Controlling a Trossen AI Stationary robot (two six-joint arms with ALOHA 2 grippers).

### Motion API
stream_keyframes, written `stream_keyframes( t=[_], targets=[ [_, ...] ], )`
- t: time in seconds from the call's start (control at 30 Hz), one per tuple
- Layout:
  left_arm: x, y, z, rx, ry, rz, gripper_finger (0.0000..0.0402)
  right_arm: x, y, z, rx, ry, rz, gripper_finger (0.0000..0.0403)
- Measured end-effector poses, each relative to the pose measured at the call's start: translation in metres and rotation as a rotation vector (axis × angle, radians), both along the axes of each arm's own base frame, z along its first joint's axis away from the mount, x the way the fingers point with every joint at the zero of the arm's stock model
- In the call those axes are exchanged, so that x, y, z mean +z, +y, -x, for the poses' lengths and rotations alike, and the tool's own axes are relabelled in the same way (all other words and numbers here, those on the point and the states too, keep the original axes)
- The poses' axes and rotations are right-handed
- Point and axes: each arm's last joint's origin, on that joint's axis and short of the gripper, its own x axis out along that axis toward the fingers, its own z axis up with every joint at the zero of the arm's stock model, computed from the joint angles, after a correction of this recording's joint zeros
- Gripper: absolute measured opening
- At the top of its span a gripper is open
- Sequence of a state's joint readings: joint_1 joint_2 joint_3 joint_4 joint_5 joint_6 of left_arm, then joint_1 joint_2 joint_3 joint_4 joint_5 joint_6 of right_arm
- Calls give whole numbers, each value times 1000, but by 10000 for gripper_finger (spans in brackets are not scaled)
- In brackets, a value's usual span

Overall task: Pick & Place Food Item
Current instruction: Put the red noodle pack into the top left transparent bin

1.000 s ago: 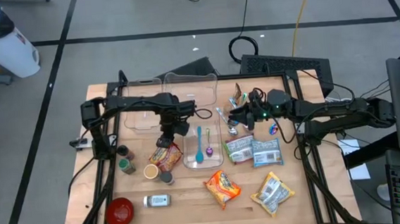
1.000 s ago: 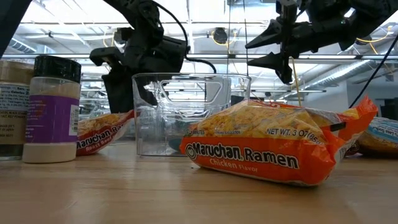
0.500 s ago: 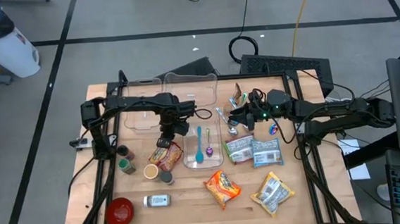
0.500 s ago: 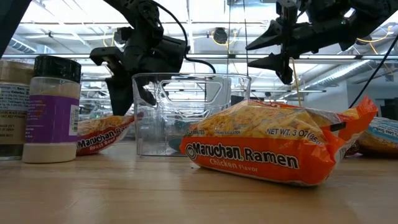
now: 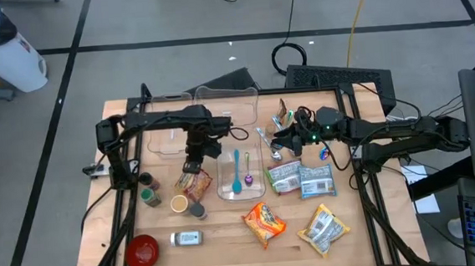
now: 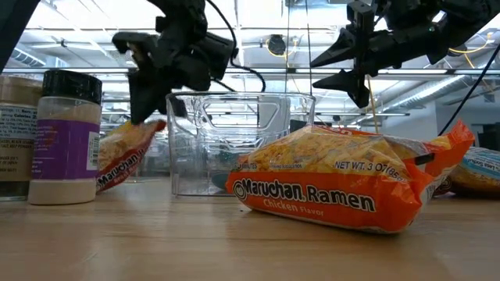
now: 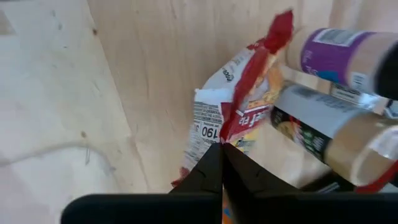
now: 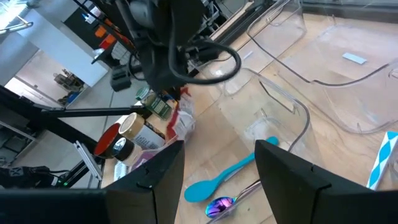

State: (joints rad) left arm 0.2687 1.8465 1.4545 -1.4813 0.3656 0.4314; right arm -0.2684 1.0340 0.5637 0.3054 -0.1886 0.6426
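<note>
A red ramen packet (image 5: 193, 185) (image 6: 123, 154) sits left of the clear tub (image 5: 240, 173) (image 6: 234, 144), beside the spice bottles (image 7: 336, 134). My left gripper (image 5: 193, 164) (image 7: 222, 152) is shut on it from above. An orange ramen packet (image 5: 265, 222) (image 6: 344, 183) lies flat near the table's front. My right gripper (image 5: 278, 143) (image 8: 219, 163) hovers open above the table, right of the tub, with nothing between its fingers. My left gripper pinches the packet's raised red seam strip (image 7: 231, 132) between its two fingertips, coming from above and slanting down. The packet hangs tilted below the fingers, upper end raised. Its lower end (image 6: 105, 181) is down by the table next to the bottles.
The tub holds a blue spoon (image 5: 237, 171). Spice bottles (image 5: 149, 189) (image 6: 66, 136) and a red bowl (image 5: 142, 251) stand front left. More food packets (image 5: 301, 179) (image 5: 325, 228) lie right of the tub. Large clear trays (image 5: 206, 110) sit at the back.
My left gripper has gone up with the red packet's end. The packet lay nearly flat on the table; now its held end is raised and it stands tilted, while its lower end has stayed low by the bottles.
</note>
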Motion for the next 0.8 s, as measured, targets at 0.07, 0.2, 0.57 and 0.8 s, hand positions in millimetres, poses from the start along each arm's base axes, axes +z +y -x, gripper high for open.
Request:
stream_keyframes(
  t=[0.07, 0.2, 0.57, 0.8],
  targets=[
    [9, 1, -3, 9, -13, -7, 2, 0, 0, 0, 0, 0, 0, 187],
    [34, 1, -5, 19, -87, -29, 2, 0, 0, 0, 0, -3, 1, 187],
    [100, 2, 24, 106, -234, -129, 1, 2, 0, 0, 2, -17, 5, 187],
    [132, 3, 55, 216, -319, -193, 0, 2, 0, 0, 2, -18, 5, 187]
  ],
)
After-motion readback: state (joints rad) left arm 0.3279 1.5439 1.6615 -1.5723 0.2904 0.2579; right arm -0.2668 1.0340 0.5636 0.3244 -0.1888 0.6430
